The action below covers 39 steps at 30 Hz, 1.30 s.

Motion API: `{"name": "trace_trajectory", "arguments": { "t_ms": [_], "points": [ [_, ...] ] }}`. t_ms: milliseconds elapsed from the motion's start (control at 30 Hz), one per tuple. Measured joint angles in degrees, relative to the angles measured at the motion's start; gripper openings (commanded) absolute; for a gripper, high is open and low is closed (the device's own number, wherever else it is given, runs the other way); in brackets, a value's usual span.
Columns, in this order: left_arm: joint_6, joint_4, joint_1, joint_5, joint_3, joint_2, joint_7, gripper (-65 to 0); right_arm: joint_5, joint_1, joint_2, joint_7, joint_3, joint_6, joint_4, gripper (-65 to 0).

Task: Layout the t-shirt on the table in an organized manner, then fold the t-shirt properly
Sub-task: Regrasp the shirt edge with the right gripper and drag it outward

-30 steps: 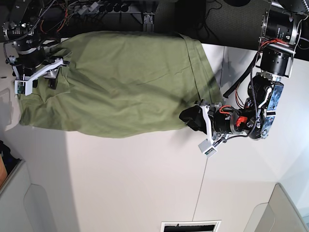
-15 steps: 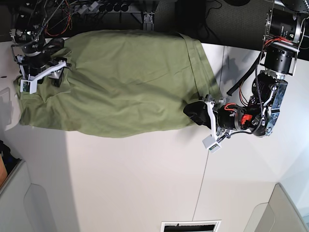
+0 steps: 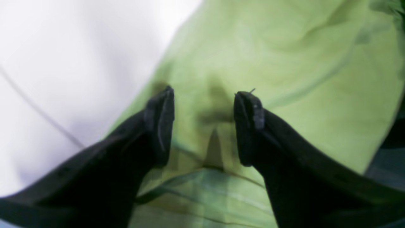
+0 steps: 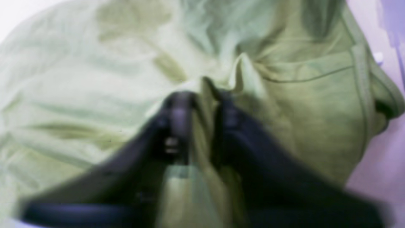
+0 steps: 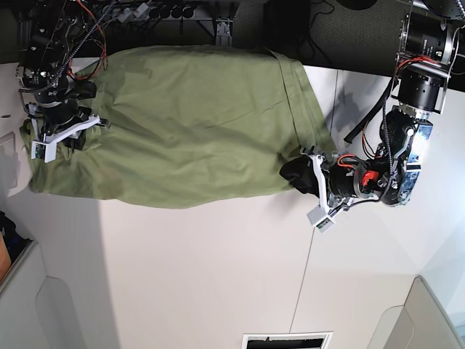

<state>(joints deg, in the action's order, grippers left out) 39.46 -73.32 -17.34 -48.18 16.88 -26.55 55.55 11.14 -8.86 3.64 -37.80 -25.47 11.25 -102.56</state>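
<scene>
In the right wrist view the right gripper, its dark fingers blurred, is pinched tight on a raised ridge of the plain olive-green soft cotton t-shirt; a stitched hem band runs down the cloth just beside the grip, and creases fan out from the pinch; in the left wrist view the left gripper stands half open, its two black fingers apart with green cloth showing in the gap, a stitched hem crossing below them, holding nothing that can be seen; the large flat white matte table with its thin dark seam lies to one side of that cloth; farther off, in the base view, the shirt lies spread flat along the table's far part, one gripper at each end of it.
</scene>
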Motion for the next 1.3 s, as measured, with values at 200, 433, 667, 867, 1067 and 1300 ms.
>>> {"name": "trace_trajectory", "arguments": {
  "t_ms": [200,433,667,867,1067,1300],
  "points": [
    [0.7,5.4,-0.3,-0.1,-0.1,0.0,-2.2,-32.0,-0.2,0.0,0.0,-0.2,0.0,0.3,-0.6,-65.0],
    [3.7,15.1,-1.6,4.3,-0.5,0.2,-13.6,-32.0,0.1,0.1,-0.2,-4.6,-5.7,1.8,-8.4,-65.0],
    [3.5,20.7,-6.5,9.9,-0.4,0.8,-15.4,-32.0,12.3,-4.0,0.7,-10.2,-17.9,7.6,-14.5,-65.0],
    [2.4,24.8,-12.1,13.1,-0.3,0.9,-11.7,-32.0,20.0,-12.5,0.5,-11.1,-27.5,10.9,-14.8,-65.0],
    [1.9,25.8,-14.0,13.7,-0.3,1.0,-10.3,-32.0,22.1,-14.8,0.5,-10.9,-31.4,11.1,-14.8,-48.2],
    [1.3,25.8,-14.1,11.5,-0.3,0.8,-8.0,-32.0,24.6,-10.0,0.5,-10.1,-31.5,11.1,-14.8,-34.2]
  ]
}}
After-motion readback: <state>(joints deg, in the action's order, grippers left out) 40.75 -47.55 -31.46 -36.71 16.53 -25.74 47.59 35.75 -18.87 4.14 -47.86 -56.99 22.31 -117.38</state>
